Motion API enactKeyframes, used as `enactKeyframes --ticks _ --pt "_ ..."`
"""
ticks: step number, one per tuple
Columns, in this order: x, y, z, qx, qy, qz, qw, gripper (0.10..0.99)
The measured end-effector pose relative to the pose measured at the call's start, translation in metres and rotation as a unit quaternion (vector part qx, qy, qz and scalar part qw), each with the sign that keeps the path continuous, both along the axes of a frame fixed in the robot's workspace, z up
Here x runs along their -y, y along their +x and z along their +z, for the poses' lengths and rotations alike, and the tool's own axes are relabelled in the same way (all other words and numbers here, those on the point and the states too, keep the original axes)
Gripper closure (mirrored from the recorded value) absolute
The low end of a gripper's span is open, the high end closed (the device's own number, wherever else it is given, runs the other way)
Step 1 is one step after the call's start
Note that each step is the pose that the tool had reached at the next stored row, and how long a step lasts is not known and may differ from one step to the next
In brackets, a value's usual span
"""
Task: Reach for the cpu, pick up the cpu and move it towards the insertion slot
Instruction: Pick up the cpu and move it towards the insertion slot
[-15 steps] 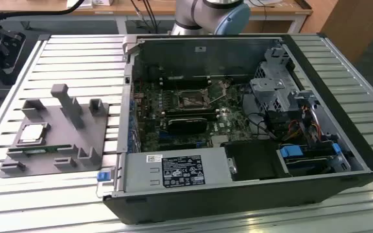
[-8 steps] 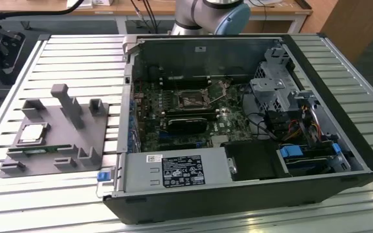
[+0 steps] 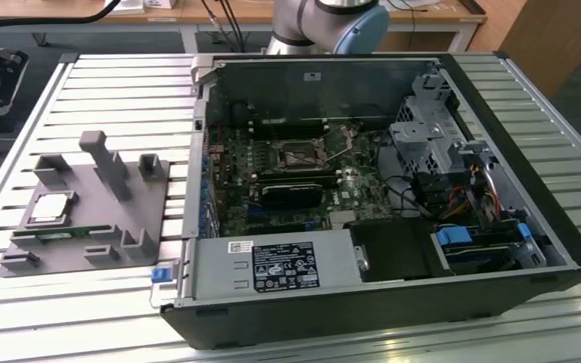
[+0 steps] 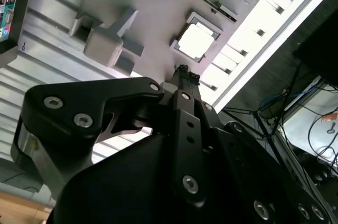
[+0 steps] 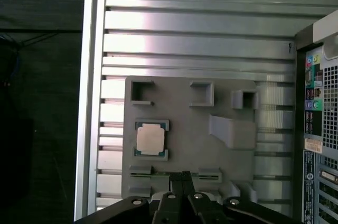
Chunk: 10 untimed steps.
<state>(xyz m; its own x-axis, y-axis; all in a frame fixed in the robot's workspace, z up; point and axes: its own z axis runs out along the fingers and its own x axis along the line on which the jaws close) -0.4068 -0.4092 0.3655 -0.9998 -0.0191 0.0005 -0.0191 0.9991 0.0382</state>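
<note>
The claw is pinched shut on nothing in the second wrist view, its tips over the grey holder and just short of the cpu. In the first wrist view the cpu lies flat in a recess, likely to keep it square for pickup. In the exterior view it sits at nine o'clock, well apart from the slot mid-board inside the open case.

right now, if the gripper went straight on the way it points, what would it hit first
Most likely the grey holder plate, just beside the cpu rather than on it. In the first wrist view the gripper, fingers shut, aims at the plate's edge near the chip, though depth is hard to judge.
</note>
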Motion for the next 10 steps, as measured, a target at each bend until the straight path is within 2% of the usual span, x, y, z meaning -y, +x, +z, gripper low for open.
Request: enactKeyframes --ticks 10 --pt "0.0 -0.0233 -0.0015 0.0 0.0 0.0 1.0 0.98"
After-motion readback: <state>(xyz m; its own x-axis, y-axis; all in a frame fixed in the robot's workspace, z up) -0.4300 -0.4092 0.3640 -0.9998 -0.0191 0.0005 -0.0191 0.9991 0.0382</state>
